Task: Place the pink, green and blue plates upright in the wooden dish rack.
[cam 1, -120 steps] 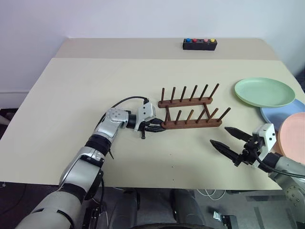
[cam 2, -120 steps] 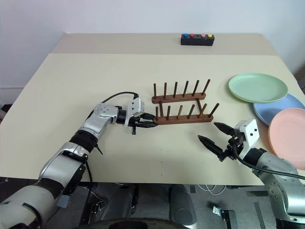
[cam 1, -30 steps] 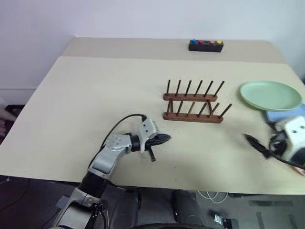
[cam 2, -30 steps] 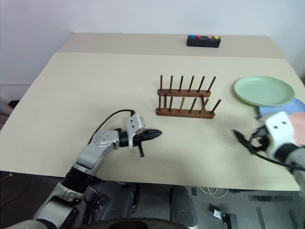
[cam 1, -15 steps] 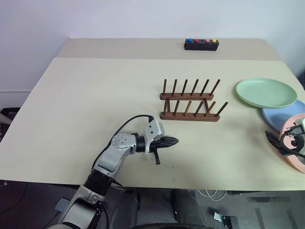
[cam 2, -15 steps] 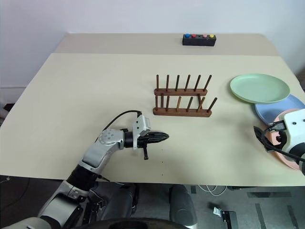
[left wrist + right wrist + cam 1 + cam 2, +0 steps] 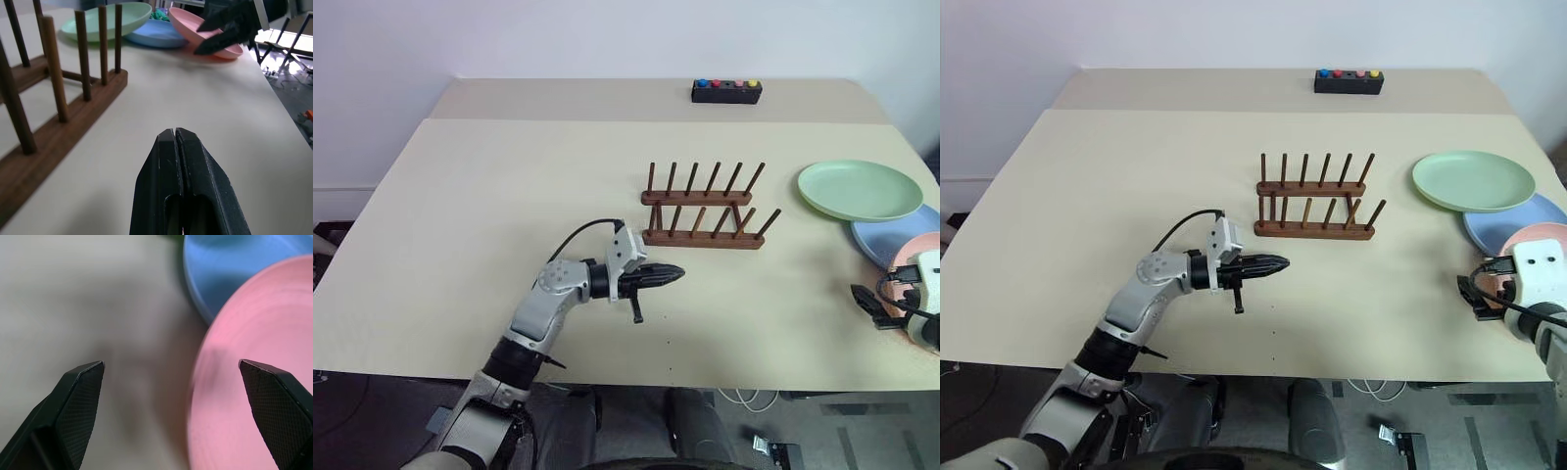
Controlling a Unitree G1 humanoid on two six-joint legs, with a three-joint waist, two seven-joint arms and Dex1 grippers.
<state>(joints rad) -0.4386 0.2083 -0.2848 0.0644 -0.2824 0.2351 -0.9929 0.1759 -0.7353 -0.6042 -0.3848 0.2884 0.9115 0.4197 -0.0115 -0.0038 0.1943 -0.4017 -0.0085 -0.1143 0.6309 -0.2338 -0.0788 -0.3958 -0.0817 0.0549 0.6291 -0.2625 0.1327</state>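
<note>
Standing empty near the middle of the beige table (image 7: pixel 460 196): the wooden dish rack (image 7: pixel 705 211), two peg rows upright, no plate in it.

Plates, grouped flat at the table's right edge:
- green plate (image 7: pixel 860 190), fully visible, farthest back.
- blue plate (image 7: pixel 886 238), partly covered by the pink one; its far side cut off by the picture edge.
- pink plate (image 7: pixel 1528 238), nearest, largely hidden behind the right wrist housing in the head views; its near rim shows in the right wrist view.

Left gripper (image 7: pixel 674 275): jaws pressed together, holding nothing, pointing toward the plates, just in front of the rack.

Right gripper (image 7: pixel 171 377): jaws wide apart, one finger over bare table, the other over the pink plate's rim; contact cannot be told.

Black button box (image 7: pixel 726 92): far table edge.
</note>
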